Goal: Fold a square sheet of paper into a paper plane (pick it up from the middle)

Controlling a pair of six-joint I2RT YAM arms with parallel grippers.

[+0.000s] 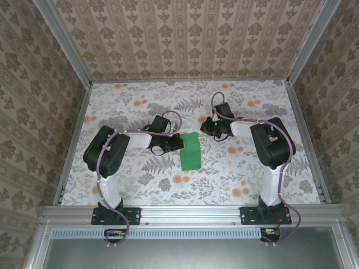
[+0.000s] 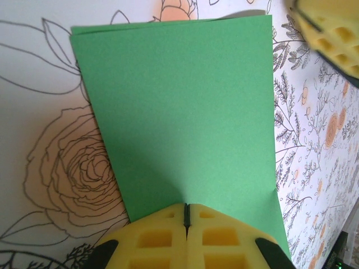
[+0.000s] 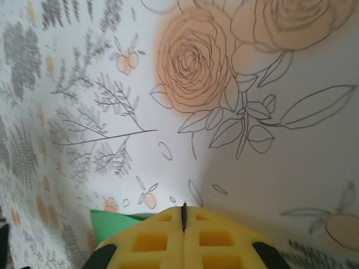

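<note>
The square sheet of paper (image 1: pixel 190 151) is bright green and lies flat on the flowered table as a tall rectangle, with two layers showing at its far edge (image 2: pixel 168 22). My left gripper (image 1: pixel 178 144) is shut with nothing between its jaws. Its yellow fingertips (image 2: pixel 187 206) sit low over the paper's (image 2: pixel 185 106) left edge. My right gripper (image 1: pixel 206 126) is also shut and empty, just beyond the paper's upper right corner; in its wrist view its tips (image 3: pixel 184 208) are over bare table, with a green corner (image 3: pixel 109 223) beside them. The paper plane is not finished yet.
The table (image 1: pixel 140 101) has a flowered cloth and is bounded by metal rails (image 1: pixel 73 140) and patterned walls. One yellow finger (image 2: pixel 331 33) of the right gripper shows at the top right of the left wrist view, close to the paper's corner.
</note>
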